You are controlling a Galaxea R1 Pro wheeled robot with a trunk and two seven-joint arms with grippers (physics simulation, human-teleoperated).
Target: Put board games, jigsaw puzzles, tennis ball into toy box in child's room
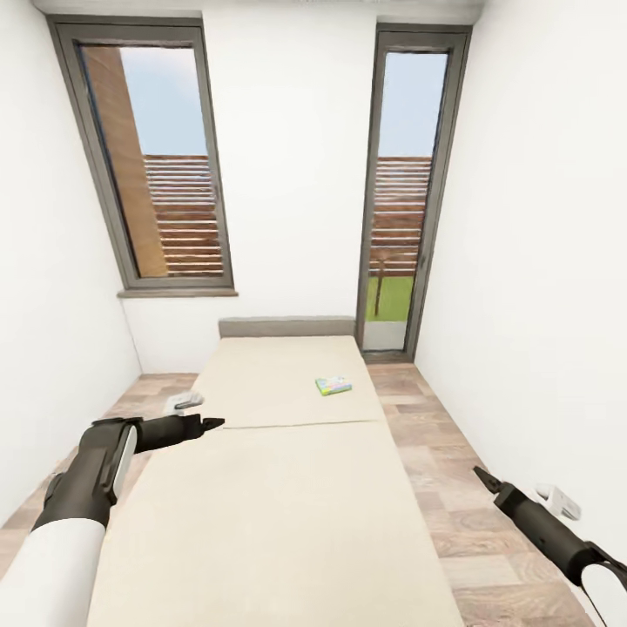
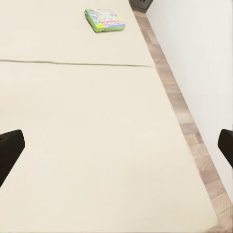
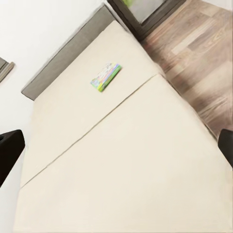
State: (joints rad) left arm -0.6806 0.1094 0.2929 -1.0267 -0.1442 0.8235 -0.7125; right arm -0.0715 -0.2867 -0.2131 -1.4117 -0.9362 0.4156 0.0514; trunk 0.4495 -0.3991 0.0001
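Just board game (flat) on bed

The board game lid print is perhaps lettered, but unreadable.

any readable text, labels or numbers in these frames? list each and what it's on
None readable.
Board game on the bed: colourful printed lid, any lettering too small and blurred to read.
Small light object on the floor left of the bed: no legible marking.
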